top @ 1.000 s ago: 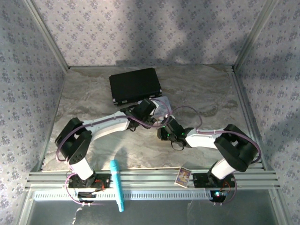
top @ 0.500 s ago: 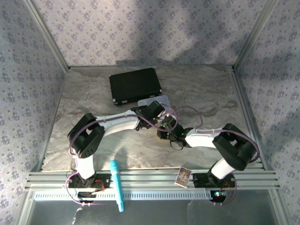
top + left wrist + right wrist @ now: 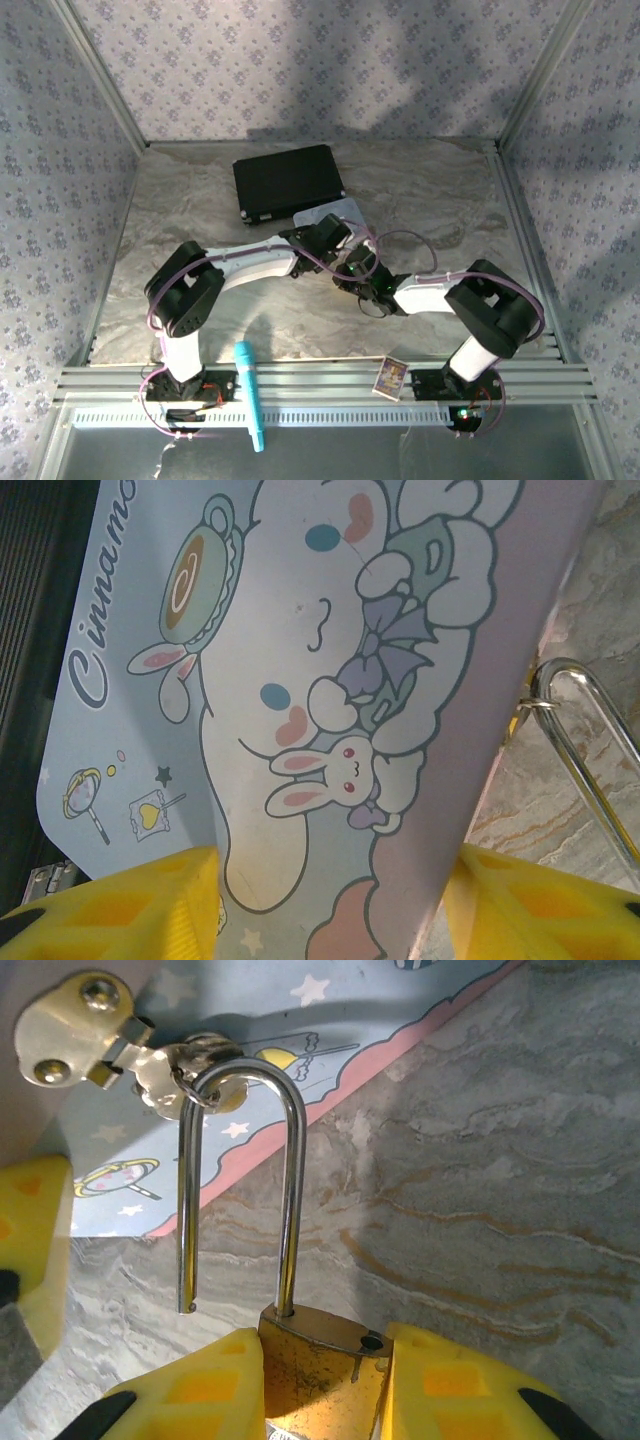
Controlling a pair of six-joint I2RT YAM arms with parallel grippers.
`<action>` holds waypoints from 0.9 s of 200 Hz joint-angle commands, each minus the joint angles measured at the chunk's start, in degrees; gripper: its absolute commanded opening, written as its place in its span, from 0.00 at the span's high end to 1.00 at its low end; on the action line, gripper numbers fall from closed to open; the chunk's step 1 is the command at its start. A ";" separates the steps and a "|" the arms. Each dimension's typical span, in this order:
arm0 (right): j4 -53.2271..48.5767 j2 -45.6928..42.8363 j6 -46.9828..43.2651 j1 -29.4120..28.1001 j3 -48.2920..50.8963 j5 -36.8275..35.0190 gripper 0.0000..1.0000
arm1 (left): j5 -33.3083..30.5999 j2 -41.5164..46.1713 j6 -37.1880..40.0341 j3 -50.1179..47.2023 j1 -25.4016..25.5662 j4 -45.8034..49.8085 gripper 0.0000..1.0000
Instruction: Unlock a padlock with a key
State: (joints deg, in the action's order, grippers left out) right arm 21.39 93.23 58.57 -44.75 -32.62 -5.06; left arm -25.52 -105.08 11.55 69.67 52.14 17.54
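Observation:
The brass padlock (image 3: 318, 1375) is gripped by its body between the yellow fingers of my right gripper (image 3: 322, 1360), just above the marble table. Its silvery shackle (image 3: 291, 1160) stands open: one leg hangs free, and the bend is hooked through the metal hasp (image 3: 70, 1030) of the pastel tin box (image 3: 300, 660). My left gripper (image 3: 330, 905) has its fingers closing on both sides of the tin. The shackle (image 3: 590, 750) also shows beside the tin's lilac edge. From above, both grippers meet at the tin (image 3: 325, 213). The key is out of view.
A black case (image 3: 288, 182) lies behind the tin near the back of the table. A turquoise pen-like stick (image 3: 249, 395) and a small printed card box (image 3: 390, 377) rest on the front rail. Patterned walls enclose three sides.
My left arm has shifted slightly at the tin and its jaws have closed in on it. The right gripper has stayed on the padlock, barely moving.

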 commanded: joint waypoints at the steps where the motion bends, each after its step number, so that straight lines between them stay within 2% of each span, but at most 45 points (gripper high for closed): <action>1: 7.47 7.48 4.70 1.48 -1.13 0.70 0.86 | 6.44 -1.80 0.66 -3.57 -0.43 4.27 0.42; 25: 9.95 8.29 6.01 2.55 -1.59 1.02 0.86 | 8.43 -1.08 1.15 -4.94 -0.55 3.85 0.45; 113: 10.94 8.56 6.38 4.74 -3.92 -0.25 0.87 | 12.86 -1.66 1.61 -6.72 -0.60 3.47 0.46; 180: 18.86 12.97 11.84 7.02 -3.05 0.46 0.88 | 13.97 -2.39 1.80 -7.09 -0.89 3.66 0.46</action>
State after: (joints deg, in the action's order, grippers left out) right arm 30.72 97.93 68.31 -40.64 -33.26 0.93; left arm -21.26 -103.48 13.54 66.26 51.00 11.53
